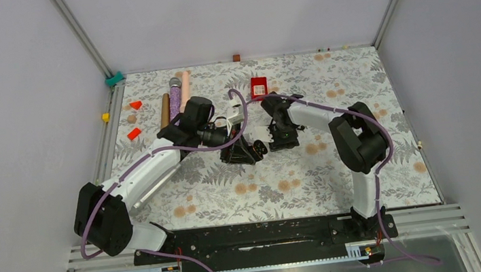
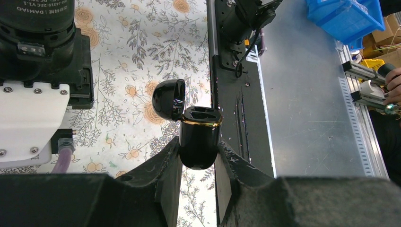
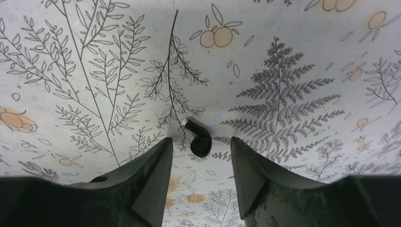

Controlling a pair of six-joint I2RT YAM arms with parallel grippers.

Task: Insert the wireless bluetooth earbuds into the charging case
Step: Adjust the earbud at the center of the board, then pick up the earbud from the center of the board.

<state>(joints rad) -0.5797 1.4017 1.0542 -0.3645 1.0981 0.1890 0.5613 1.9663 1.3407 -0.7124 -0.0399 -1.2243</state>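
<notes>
Black earbud (image 3: pixel 198 140), wrist-view only, lies between right end effector's (image 3: pixel 201 147) parted tips; left end effector (image 2: pixel 197 147) clamps charging case (image 2: pixel 201 130).

Charging case (image 2: pixel 198 142) — smooth, glossy black plastic with a gold metallic rim. Earbud (image 3: pixel 199 142): black, glossy, smooth. Table cover (image 3: pixel 293 42) — matt, printed with a floral pattern.

- We read "DM-J4310-2EC V1.1" in white print on the black motor housing (image 2: pixel 38 28), top left corner of the left wrist view.
- Other small print lines on that housing: partly cut off, we can't read them for sure.
- White label on the red box (image 1: pixel 259 86) near the table's far edge: too small to read.
</notes>
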